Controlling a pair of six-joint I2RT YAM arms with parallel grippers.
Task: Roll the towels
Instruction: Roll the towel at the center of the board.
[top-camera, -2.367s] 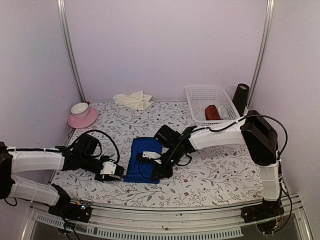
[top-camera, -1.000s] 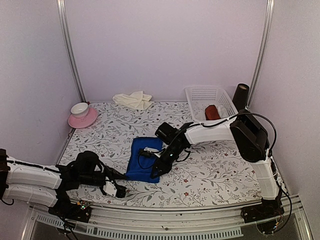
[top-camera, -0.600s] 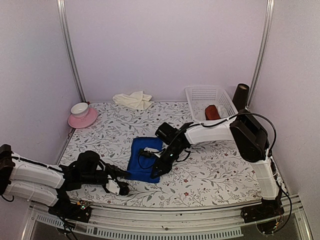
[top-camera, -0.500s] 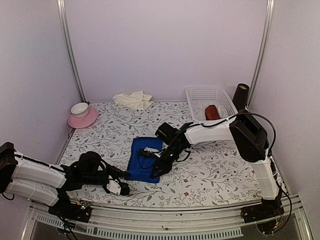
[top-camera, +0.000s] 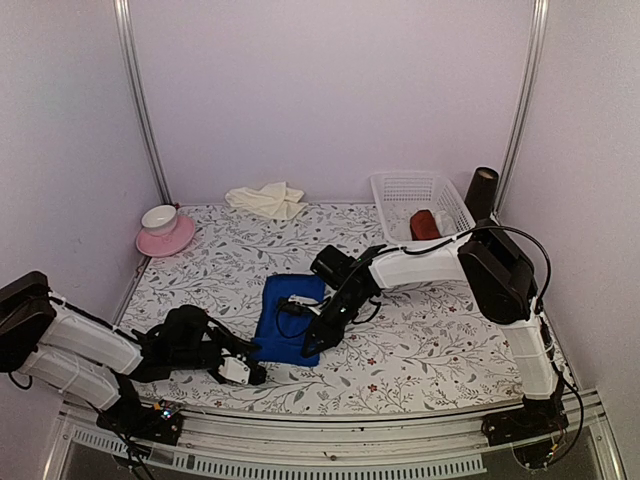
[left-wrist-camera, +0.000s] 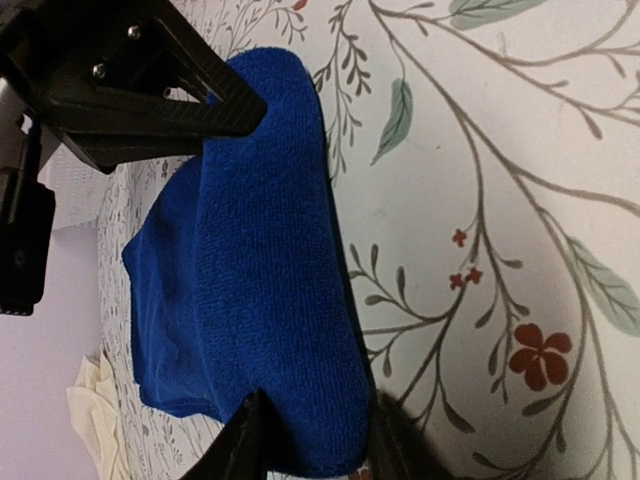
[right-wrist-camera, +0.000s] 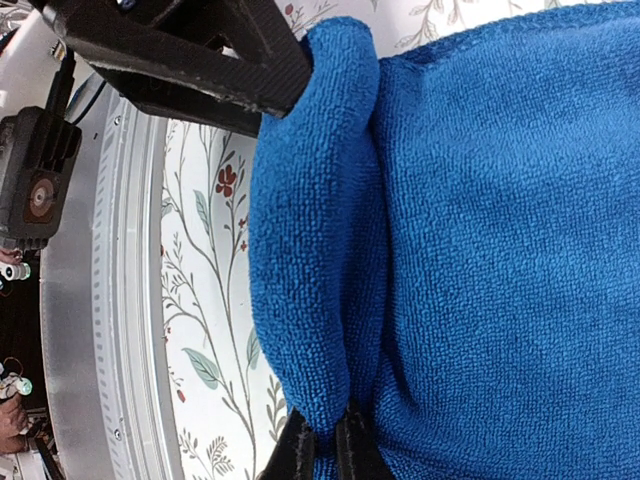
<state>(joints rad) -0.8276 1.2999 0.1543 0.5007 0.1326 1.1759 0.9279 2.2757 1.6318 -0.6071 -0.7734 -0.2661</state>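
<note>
- Left claw (top-camera: 247, 371), top view: sits low on the table (top-camera: 430, 350) at the near left corner of the blue towel (top-camera: 288, 305). How wide it stands is hidden from here.
- Right claw (top-camera: 308, 343), same view: rests on the towel's near right edge, its arm coming in from the right.
- Blue towel lies mid-table between both claws, with a thicker rolled-over edge along its near end.
- Cream towel (top-camera: 265, 198) lies crumpled at the far edge by the wall, well apart from both claws.
- Basket (top-camera: 400, 190) stands far right with a red roll (top-camera: 424, 225) in it. A dark cylinder (top-camera: 482, 195) stands just right of it, and a cup (top-camera: 159, 217) sits on a pink saucer (top-camera: 180, 242) far left.
- Left wrist view: left claw (left-wrist-camera: 318, 455) straddles one end of the blue towel (left-wrist-camera: 260, 280), a finger (left-wrist-camera: 245, 440) against the cloth on each side. The jaws stand partway apart, and whether they pinch I cannot tell.
- Right claw (left-wrist-camera: 200, 95) shows dark at the roll's other end, touching it. Cream towel (left-wrist-camera: 90, 400) lies beyond.
- Right wrist view: right claw (right-wrist-camera: 325, 445) is closed narrow, its fingertips (right-wrist-camera: 298, 445) pinching a fold of the blue towel (right-wrist-camera: 480, 230).
- Left claw (right-wrist-camera: 230, 60) shows dark at the roll's other end, against the cloth. A metal rail (right-wrist-camera: 110, 280) runs along the table edge beside it.
</note>
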